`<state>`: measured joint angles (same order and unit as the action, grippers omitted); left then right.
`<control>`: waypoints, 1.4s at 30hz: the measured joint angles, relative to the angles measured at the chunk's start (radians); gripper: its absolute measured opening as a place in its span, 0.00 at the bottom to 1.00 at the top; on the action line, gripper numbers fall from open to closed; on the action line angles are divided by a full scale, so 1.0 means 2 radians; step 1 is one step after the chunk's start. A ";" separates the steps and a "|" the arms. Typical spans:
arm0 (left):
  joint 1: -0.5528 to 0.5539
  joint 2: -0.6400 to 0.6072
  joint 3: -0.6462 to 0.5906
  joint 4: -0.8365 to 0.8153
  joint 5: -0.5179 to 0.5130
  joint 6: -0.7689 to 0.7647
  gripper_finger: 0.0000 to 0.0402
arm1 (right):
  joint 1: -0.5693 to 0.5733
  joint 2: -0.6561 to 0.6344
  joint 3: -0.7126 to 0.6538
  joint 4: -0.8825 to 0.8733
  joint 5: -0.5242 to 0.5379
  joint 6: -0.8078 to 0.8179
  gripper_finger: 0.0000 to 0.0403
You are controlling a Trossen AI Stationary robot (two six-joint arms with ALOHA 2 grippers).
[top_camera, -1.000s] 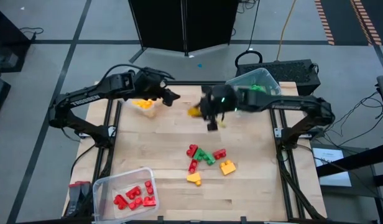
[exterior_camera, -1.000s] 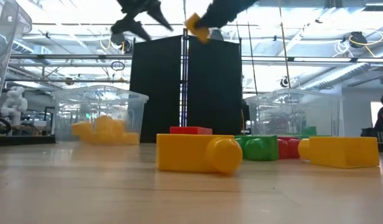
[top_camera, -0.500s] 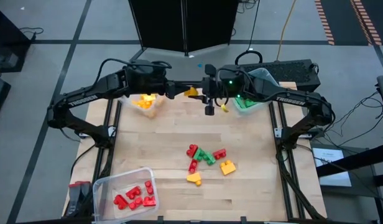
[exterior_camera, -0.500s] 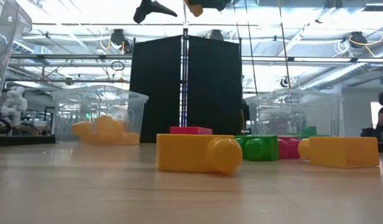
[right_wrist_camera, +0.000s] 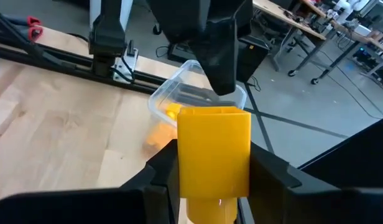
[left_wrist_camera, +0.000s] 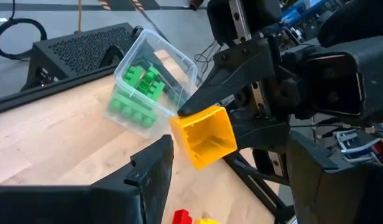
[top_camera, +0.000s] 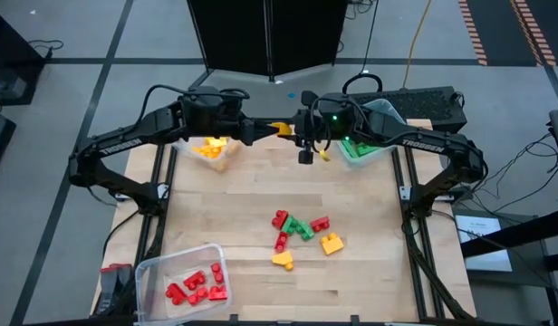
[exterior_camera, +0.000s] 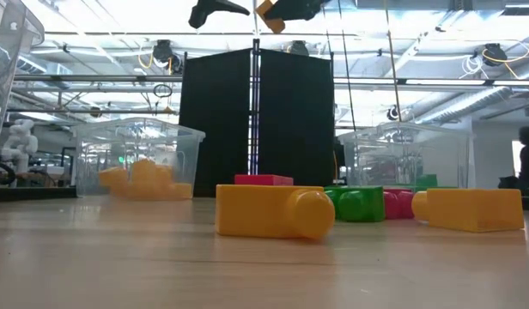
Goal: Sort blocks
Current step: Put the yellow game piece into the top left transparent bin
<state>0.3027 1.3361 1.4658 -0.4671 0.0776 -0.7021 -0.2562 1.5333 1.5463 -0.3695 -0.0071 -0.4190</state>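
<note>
1. Your small yellow plastic studded brick (top_camera: 280,129) hangs in the air above the far edge of the wooden table (top_camera: 261,181), pinched between the fingers of the right gripper (right_wrist_camera: 207,163), which are closed onto its two side faces; its hollow underside faces the other arm.
2. The left gripper (top_camera: 257,133) sits just beside that yellow brick, level with it, jaws parted and holding nothing. One finger (left_wrist_camera: 154,165) reaches toward the brick's open end, and I can't tell whether it touches.
3. The move turns on this: the brick lies straight ahead of the left gripper, its long axis running arm to arm, so a hand-over looks likely.
4. Beyond the left gripper from the brick stands the clear plastic bin of yellow bricks (top_camera: 209,152); beyond the right, the tilted clear bin of green bricks (left_wrist_camera: 148,84).
5. Well away from the brick, toward the table's near side, lies the loose cluster of red, green and yellow bricks (top_camera: 302,235).
6. "TROSSEN" reads on both arms.
</note>
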 joint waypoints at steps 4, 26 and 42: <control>0.000 0.000 0.000 0.000 -0.003 -0.007 0.53 | 0.000 0.000 0.000 0.006 0.005 -0.008 0.29; -0.009 0.040 0.000 0.024 -0.017 -0.023 0.53 | 0.001 0.003 0.000 0.008 0.003 -0.006 0.29; -0.009 0.042 -0.001 0.011 -0.032 -0.030 0.53 | 0.009 0.018 0.000 -0.006 0.002 -0.016 0.29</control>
<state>0.2855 1.4211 1.4639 -0.4457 0.0143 -0.7624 -0.2390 1.5700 1.5455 -0.3810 -0.0032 -0.4506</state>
